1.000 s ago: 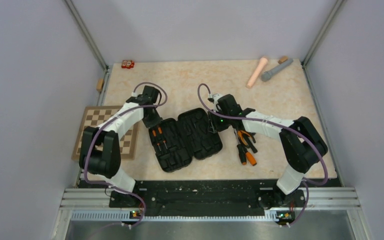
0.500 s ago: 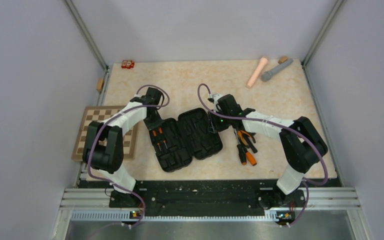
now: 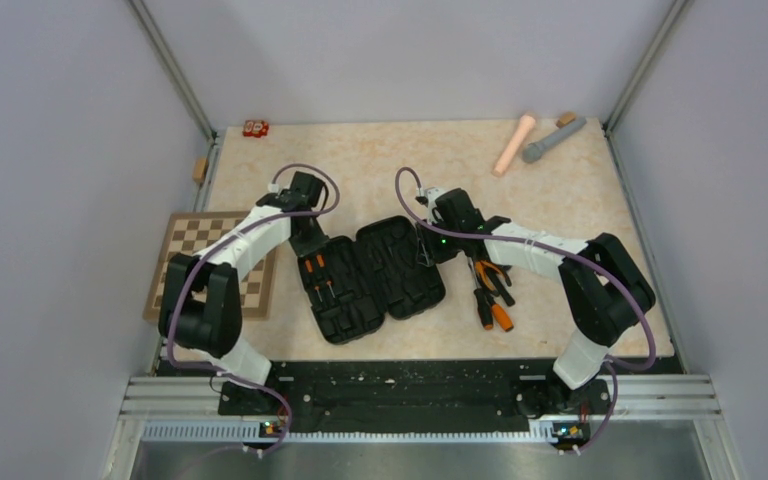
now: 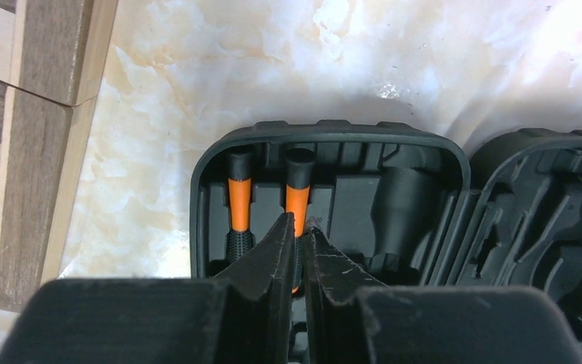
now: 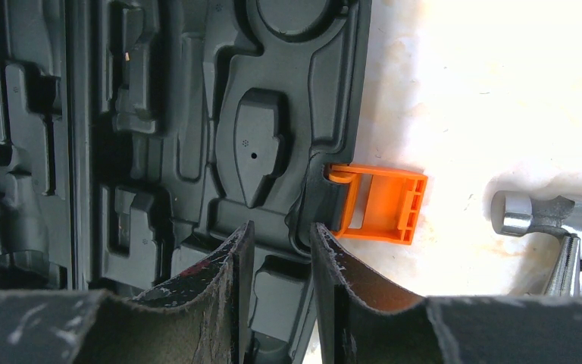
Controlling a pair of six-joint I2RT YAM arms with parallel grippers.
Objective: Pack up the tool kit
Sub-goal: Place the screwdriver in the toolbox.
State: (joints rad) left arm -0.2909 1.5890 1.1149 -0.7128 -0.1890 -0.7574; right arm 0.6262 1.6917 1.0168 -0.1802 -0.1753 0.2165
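The black tool kit case (image 3: 370, 278) lies open on the table, both halves flat. Two orange-and-black screwdrivers (image 3: 318, 275) sit in slots in its left half. In the left wrist view, my left gripper (image 4: 301, 224) is shut just over the right-hand screwdriver (image 4: 297, 193), beside the other one (image 4: 240, 201). My right gripper (image 5: 282, 226) straddles the rim of the case's right half (image 5: 197, 114), next to the orange latch (image 5: 383, 203), and is open around that rim. Loose pliers and tools (image 3: 490, 285) lie right of the case.
A brown chessboard (image 3: 210, 265) lies at the table's left edge. Pink (image 3: 513, 144) and grey (image 3: 552, 139) cylinders lie at the back right. A small red object (image 3: 255, 127) sits at the back left. A metal hammer head (image 5: 546, 216) lies right of the latch.
The left arm's elbow swung slightly out and back while its gripper stayed over the case's left half. The right arm and the case have not moved.
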